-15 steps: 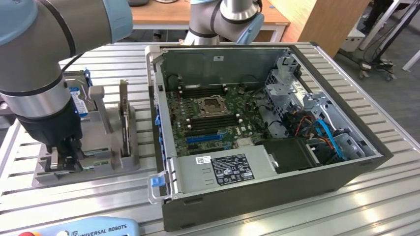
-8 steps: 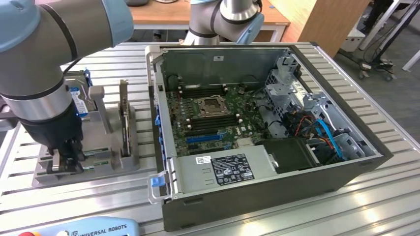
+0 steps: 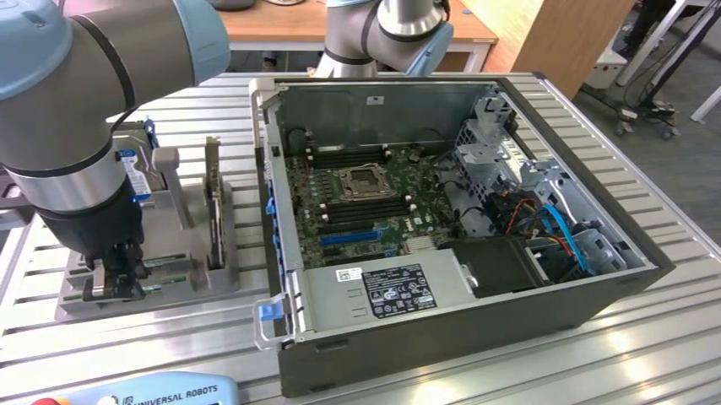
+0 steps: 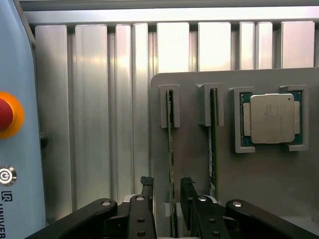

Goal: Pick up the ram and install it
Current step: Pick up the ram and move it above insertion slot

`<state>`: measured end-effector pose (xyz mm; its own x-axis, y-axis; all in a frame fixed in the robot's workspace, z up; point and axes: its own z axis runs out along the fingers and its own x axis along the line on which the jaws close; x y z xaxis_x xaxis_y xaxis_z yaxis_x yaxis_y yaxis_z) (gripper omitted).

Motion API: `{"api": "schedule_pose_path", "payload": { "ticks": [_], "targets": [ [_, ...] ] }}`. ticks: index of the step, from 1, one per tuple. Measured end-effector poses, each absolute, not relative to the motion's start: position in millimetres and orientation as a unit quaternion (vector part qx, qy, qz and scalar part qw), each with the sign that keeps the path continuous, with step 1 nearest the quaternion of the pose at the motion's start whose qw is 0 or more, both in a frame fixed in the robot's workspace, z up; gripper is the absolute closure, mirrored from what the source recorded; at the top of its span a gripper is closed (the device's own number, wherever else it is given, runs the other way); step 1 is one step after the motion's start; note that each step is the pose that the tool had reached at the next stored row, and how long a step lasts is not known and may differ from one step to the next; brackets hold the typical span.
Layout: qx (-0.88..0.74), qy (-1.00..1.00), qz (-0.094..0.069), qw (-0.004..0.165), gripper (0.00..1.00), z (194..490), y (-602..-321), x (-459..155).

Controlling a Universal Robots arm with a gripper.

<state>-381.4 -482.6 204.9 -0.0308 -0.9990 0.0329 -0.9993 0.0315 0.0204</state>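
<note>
While the gripper hangs low over the grey holder, I see its jaws part open, with one black finger on each side of the ram. The ram stands on edge in its slot, and neither finger visibly touches it, so nothing is gripped. A second stick stands in the next slot just beside it. Past that, the processor lies flat in its frame. The pendant with its red button lies near the holder on the ribbed table. On the exterior view's right of the holder sits the open case, its motherboard exposed.
</note>
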Motion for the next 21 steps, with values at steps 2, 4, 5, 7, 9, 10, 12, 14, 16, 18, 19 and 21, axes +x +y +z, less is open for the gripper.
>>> {"api": "schedule_pose_path", "payload": {
  "ticks": [2, 4, 5, 7, 9, 10, 12, 14, 16, 18, 19, 21],
  "targets": [
    [0.696, -0.718, 0.004, 0.019, 0.65, 204.8, -482.6, -381.3],
    [0.696, -0.718, 0.004, 0.019, 0.65, 204.8, -482.5, -381.3],
    [0.696, -0.718, 0.004, 0.019, 0.65, 204.8, -482.5, -381.3],
    [0.696, -0.718, 0.004, 0.019, 0.65, 204.7, -482.5, -381.3],
    [0.697, -0.717, 0.004, 0.019, 0.65, 204.8, -482.5, -381.3],
    [0.698, -0.716, 0.004, 0.019, 0.65, 204.7, -482.5, -381.3],
    [0.699, -0.715, 0.004, 0.019, 0.65, 204.8, -482.5, -381.3],
    [0.701, -0.713, 0.004, 0.019, 0.65, 204.7, -482.6, -381.3],
    [0.705, -0.709, 0.004, 0.019, 0.65, 204.7, -482.6, -381.3],
    [0.710, -0.704, 0.004, 0.019, 0.65, 204.7, -482.5, -381.3],
    [0.713, -0.701, 0.004, 0.019, 0.65, 204.7, -482.6, -381.3],
    [0.717, -0.697, 0.005, 0.019, 0.65, 204.7, -482.5, -381.3]
  ]
}}
